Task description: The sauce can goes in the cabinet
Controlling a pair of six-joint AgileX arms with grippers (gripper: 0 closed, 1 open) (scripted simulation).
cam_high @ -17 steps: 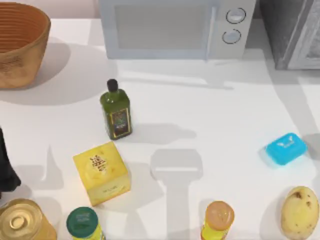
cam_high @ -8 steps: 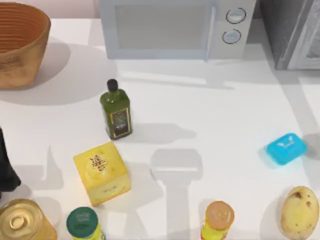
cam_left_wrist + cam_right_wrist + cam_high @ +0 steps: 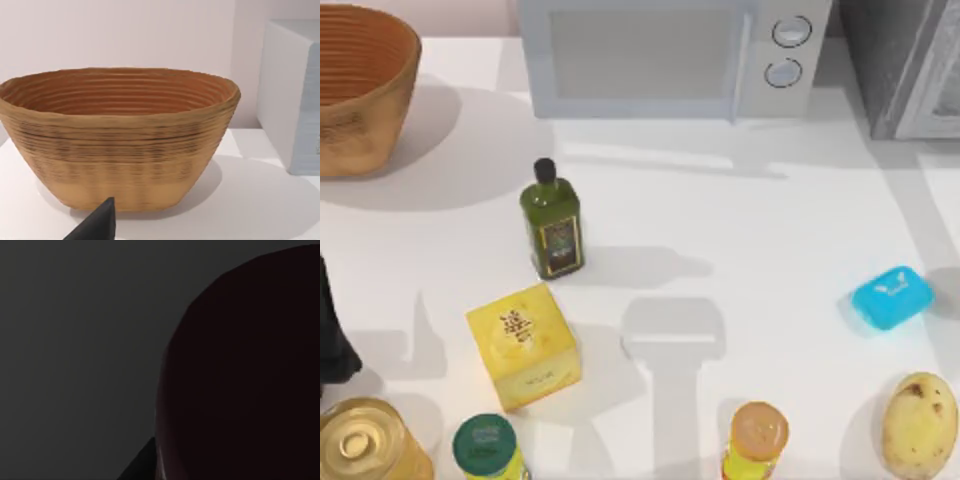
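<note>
1. The white surface (image 3: 770,250) is brightly and evenly lit from above.
2. Soft grey shadows fall to the right of the olive-oil bottle (image 3: 552,222) and the basket (image 3: 360,90).
3. The left wrist view is bright and clear.
4. The right wrist view is dark.

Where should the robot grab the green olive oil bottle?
The olive oil bottle is probably best held around its wide body, below the neck, coming down from above. It stands upright, its sides look flat enough to press on, and its black cap is small. The yellow box sits close in front of the bottle.
</note>
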